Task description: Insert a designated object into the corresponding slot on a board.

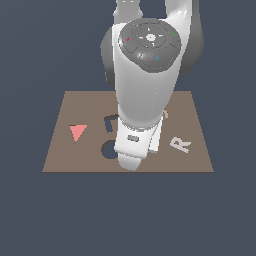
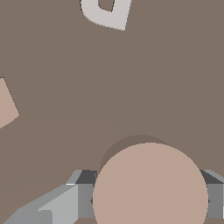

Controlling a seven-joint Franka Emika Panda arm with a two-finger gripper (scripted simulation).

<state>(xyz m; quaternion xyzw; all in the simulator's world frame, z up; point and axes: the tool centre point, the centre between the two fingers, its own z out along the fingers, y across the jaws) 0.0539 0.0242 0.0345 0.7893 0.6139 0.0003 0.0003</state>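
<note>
In the wrist view the light tan round disc (image 2: 150,186) sits between my gripper's (image 2: 148,202) two grey fingers (image 2: 85,197), which are shut on its sides. A round shadow lies on the brown board (image 2: 131,87) just under the disc, so it hangs a little above the surface. In the exterior view my arm (image 1: 142,95) stands over the middle of the board (image 1: 165,162) and hides the gripper's fingers and the disc. The round dark slot (image 1: 108,149) shows partly, just to the exterior view's left of my hand. It is out of the wrist view.
A pink triangle (image 1: 78,132) lies on the board's left side. An L-shaped dark cutout (image 1: 110,122) is behind the round slot. A white letter R (image 1: 180,144) lies on the right and shows partly in the wrist view (image 2: 107,15). A small tan piece (image 2: 6,107) lies nearby.
</note>
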